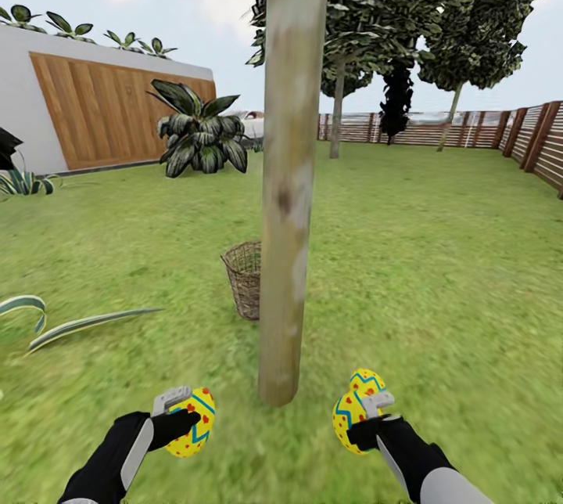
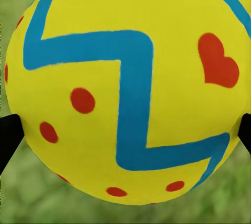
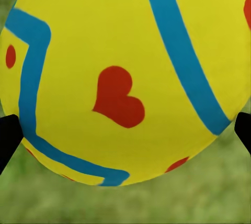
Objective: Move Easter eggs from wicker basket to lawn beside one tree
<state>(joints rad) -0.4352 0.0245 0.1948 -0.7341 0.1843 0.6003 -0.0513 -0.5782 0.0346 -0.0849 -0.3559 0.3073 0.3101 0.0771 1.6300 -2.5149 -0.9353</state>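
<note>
1. Right now each arm carries one Easter egg: the left gripper (image 1: 181,416) is closed around the left egg (image 1: 194,423), and the right gripper (image 1: 367,415) is closed around the right egg (image 1: 356,408).
2. Both wrist views show a yellow egg, the left egg (image 2: 125,85) and the right egg (image 3: 128,75), wedged between dark fingertips (image 2: 9,138) (image 3: 8,135), with blurred grass behind, so both eggs appear to hang above the lawn (image 1: 438,253) rather than rest on it.
3. Straight ahead stands the tree (image 1: 291,175), its pale trunk meeting the grass between the two grippers and a little beyond them.
4. The deciding relation: the trunk's foot lies forward and inward from each egg, the left egg on one side and the right egg on the other, both near it and roughly equally close.
5. Each egg therefore probably needs only a short lowering onto the grass, perhaps with a slight reach inward toward the trunk.
6. The wicker basket (image 1: 244,279) sits on the lawn just beyond the trunk, partly hidden by it; the third egg is not inside.
7. By my reading, two eggs are about to be set down and one already lies on the lawn near the trunk.
</note>
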